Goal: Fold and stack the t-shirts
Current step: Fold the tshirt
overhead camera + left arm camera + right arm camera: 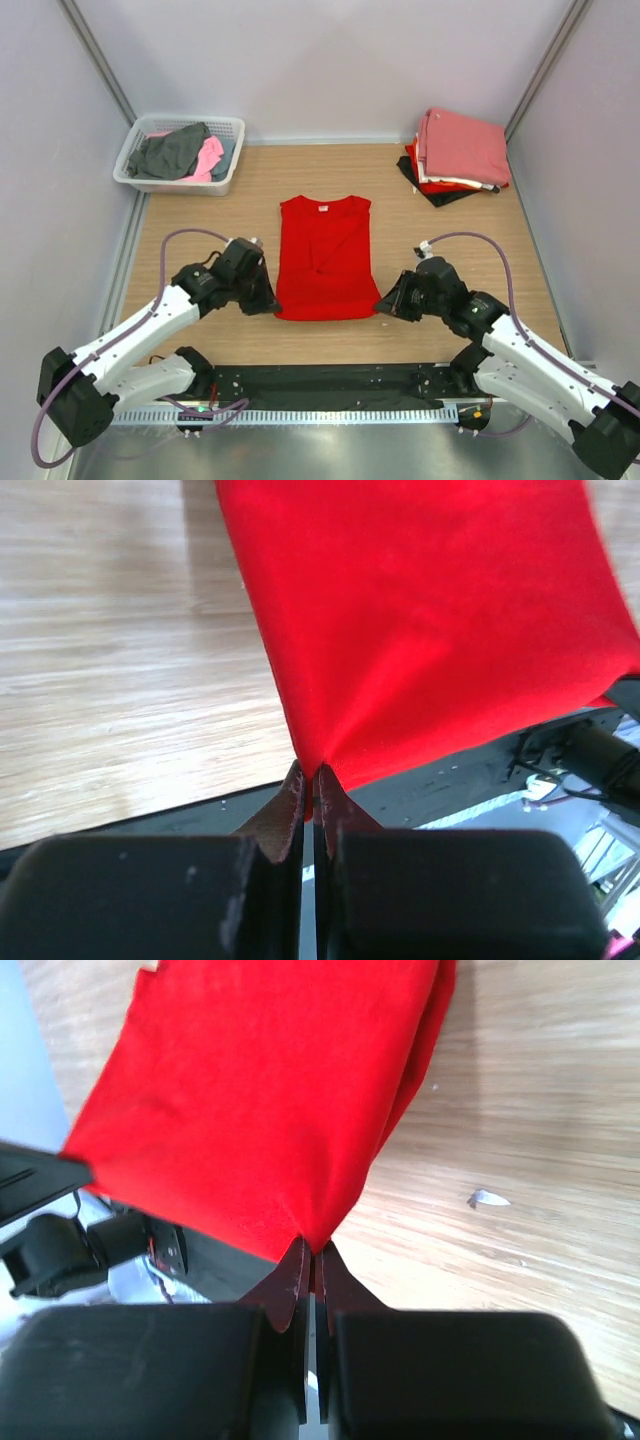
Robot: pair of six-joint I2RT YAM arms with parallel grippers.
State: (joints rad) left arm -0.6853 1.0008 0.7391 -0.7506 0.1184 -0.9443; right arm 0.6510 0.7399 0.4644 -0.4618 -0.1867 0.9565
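Left gripper (312, 777) and right gripper (312, 1250) each clamp, fully closed, a near corner of the red t-shirt (325, 262); hem apparently raised.

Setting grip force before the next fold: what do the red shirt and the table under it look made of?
Red shirt: soft matte cloth, likely cotton knit; it gathers into creases at the pinched corners. Table: wood or wood-look laminate, smooth, faint sheen; pale grain lines run across it.

Light wooden table (260, 190) carries flat bright red cloth t-shirt (325, 265), white plastic lattice basket (175, 186) far-left, stack of folded tees (460, 150) far-right.
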